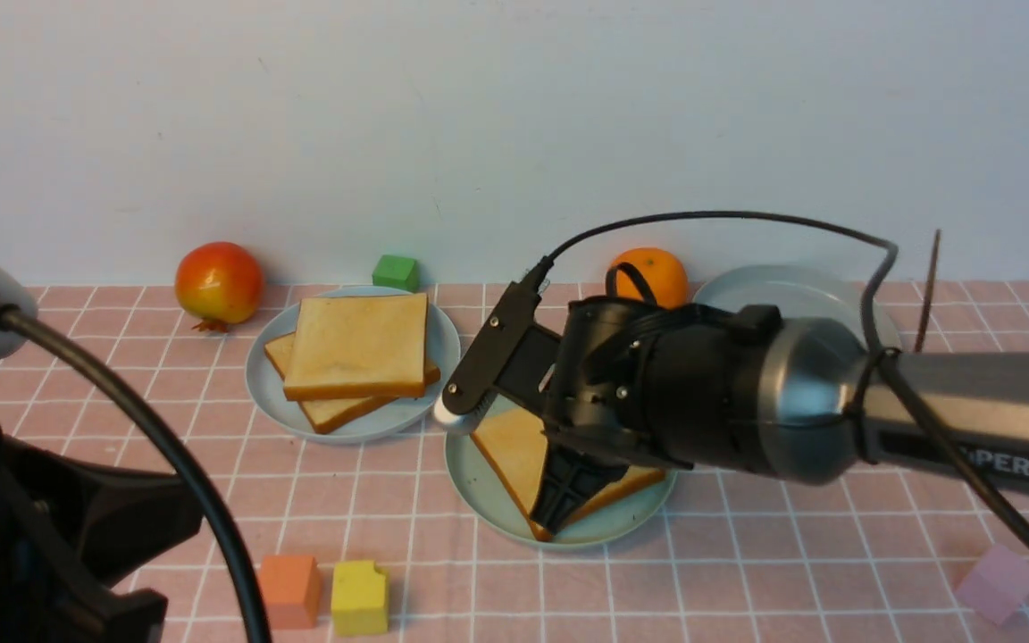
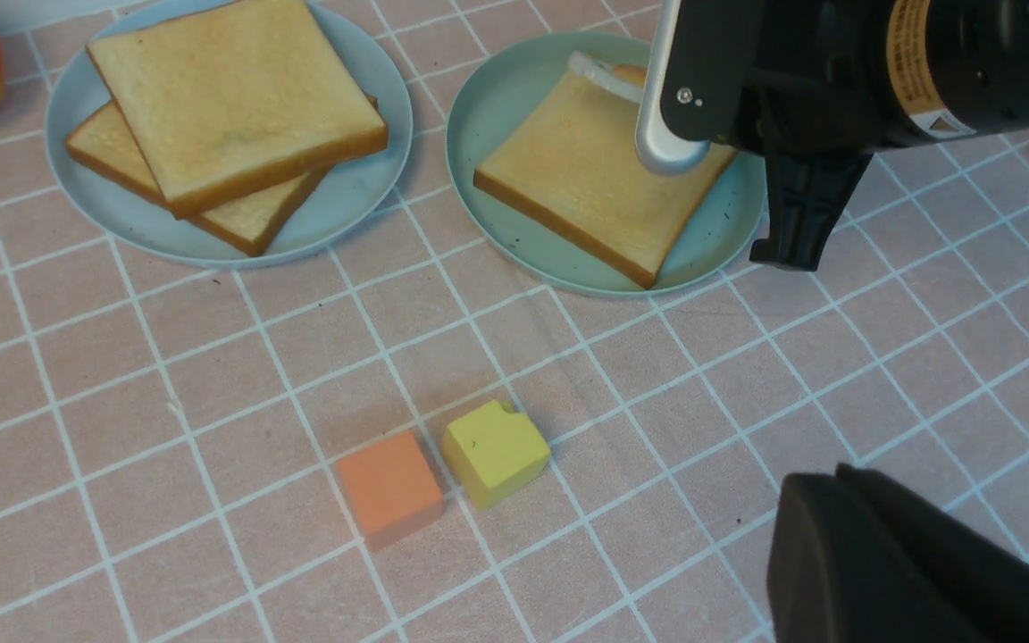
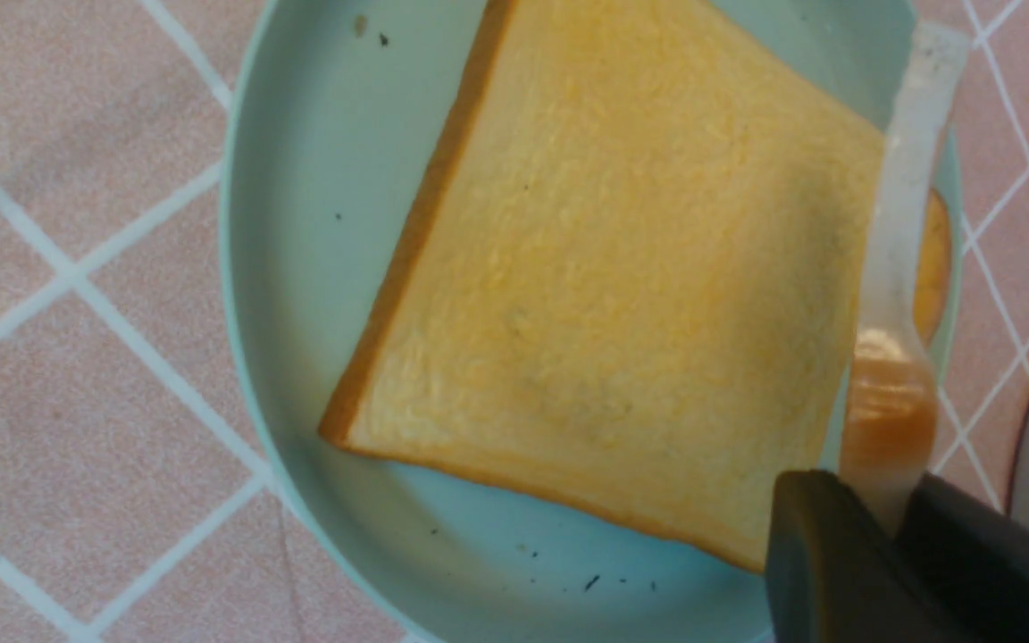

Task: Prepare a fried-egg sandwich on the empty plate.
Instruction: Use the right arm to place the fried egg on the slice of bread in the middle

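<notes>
The right gripper (image 1: 559, 507) hung over the mint-green plate (image 1: 479, 489), which lay at 4 o'clock from the stacked-toast plate (image 1: 269, 393). The right wrist view showed its jaws pinching the fried egg (image 3: 907, 196) above the toast slice (image 3: 622, 295). The left gripper (image 2: 907, 563) was shut.

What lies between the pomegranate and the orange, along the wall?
A small green block lies between pomegranate and orange; the front view shows it.

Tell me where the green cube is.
In the front view, the green cube sits at the back by the wall, left of centre. It is just behind the pale blue plate of stacked toast and right of the pomegranate.
</notes>
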